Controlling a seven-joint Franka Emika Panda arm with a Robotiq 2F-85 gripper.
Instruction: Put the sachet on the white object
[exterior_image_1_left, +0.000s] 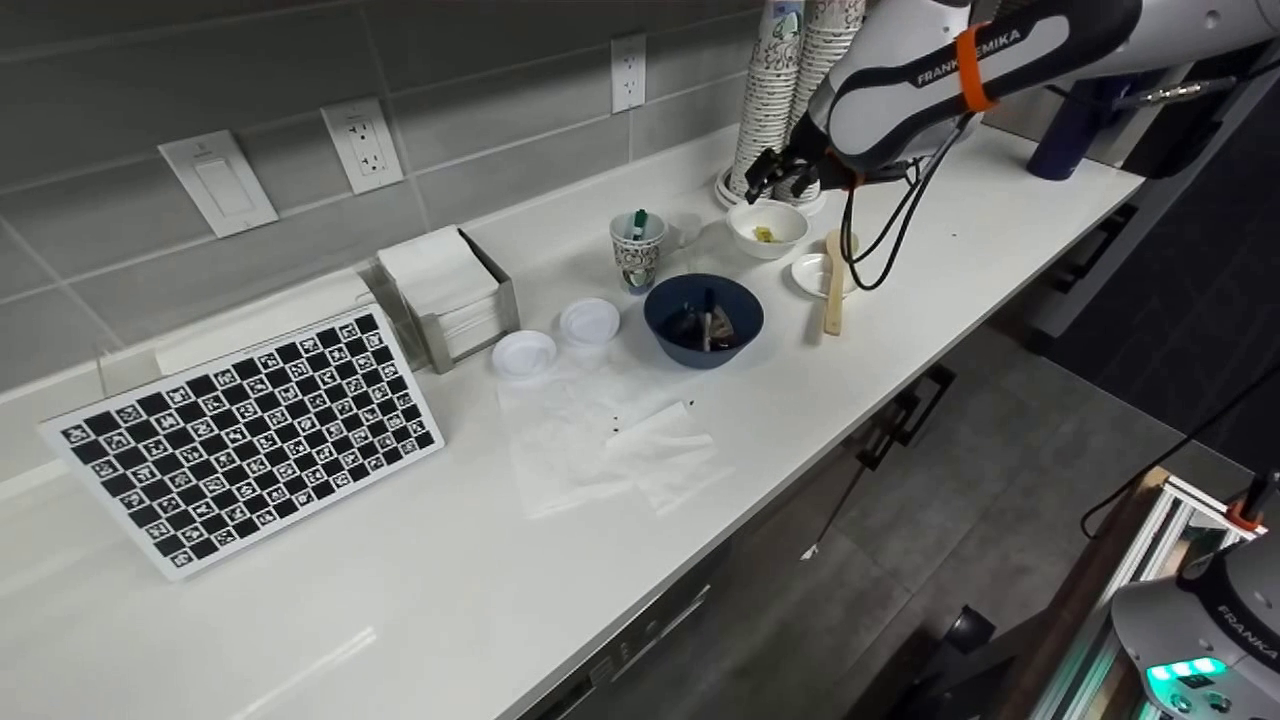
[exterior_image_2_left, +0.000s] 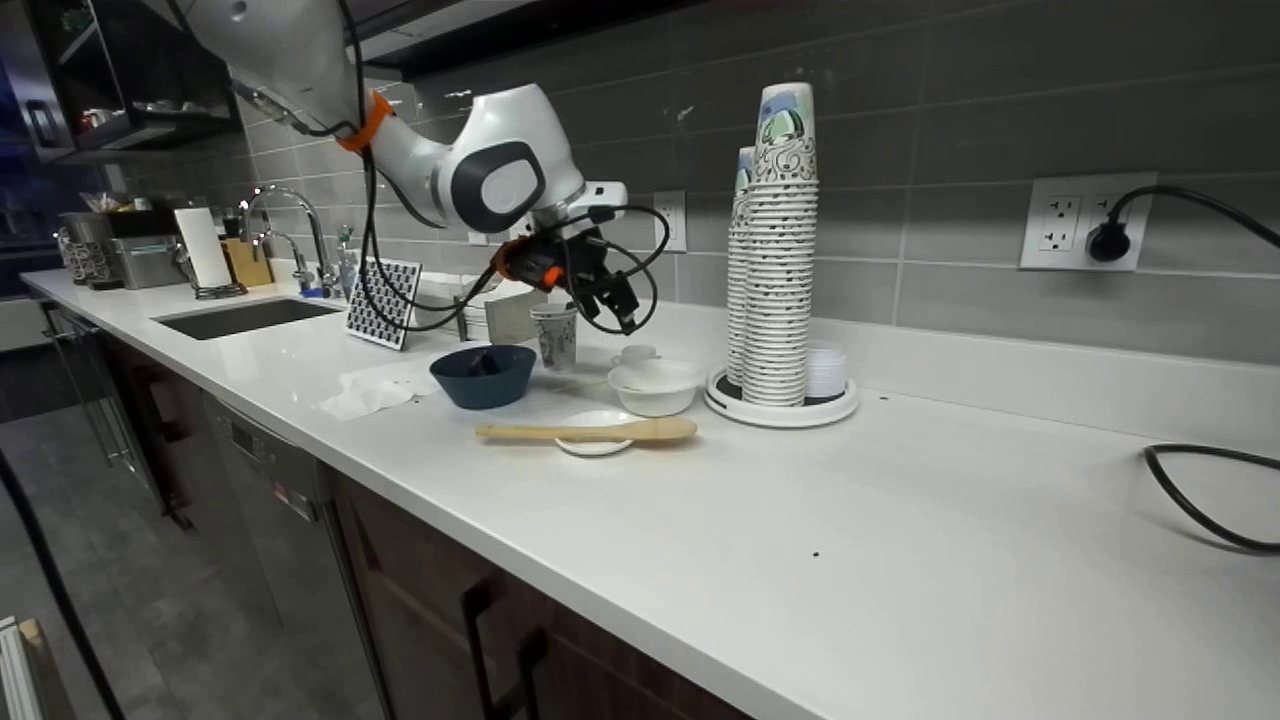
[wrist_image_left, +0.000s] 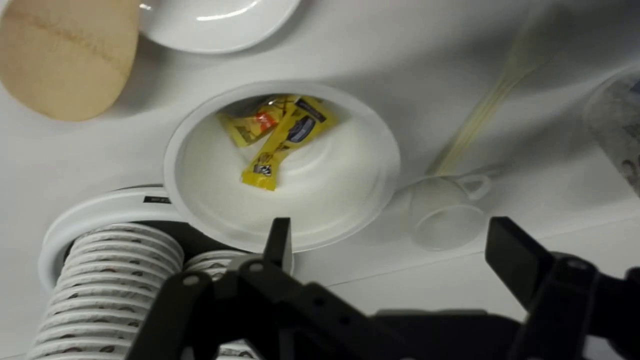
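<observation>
Black two-finger hand (wrist_image_left: 392, 245): fingers spread wide, nothing gripped, raised above the white counter (exterior_image_2_left: 900, 560).
Two yellow printed sachets (wrist_image_left: 290, 142): inside the round white bowl (wrist_image_left: 340, 175), one overlapping the other.
Bowl: just beside the patterned paper cup stacks (wrist_image_left: 110, 290).
Round white saucer (wrist_image_left: 215, 30): near the bowl, pale wooden spoon (wrist_image_left: 65, 65) lying across it.

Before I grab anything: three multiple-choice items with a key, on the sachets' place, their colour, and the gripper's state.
1. The sachets lie:
A. On the wooden spoon
B. Inside the white bowl
C. In a paper cup

2. Their main colour:
A. Yellow
B. Green
C. Purple

3. The gripper is:
A. Shut on one of the sachets
B. Shut on nothing
C. Open

1 B: the wrist view shows them within its rim.
2 A: their wrappers are mostly yellow.
3 C: its jaws stand wide apart.
</observation>
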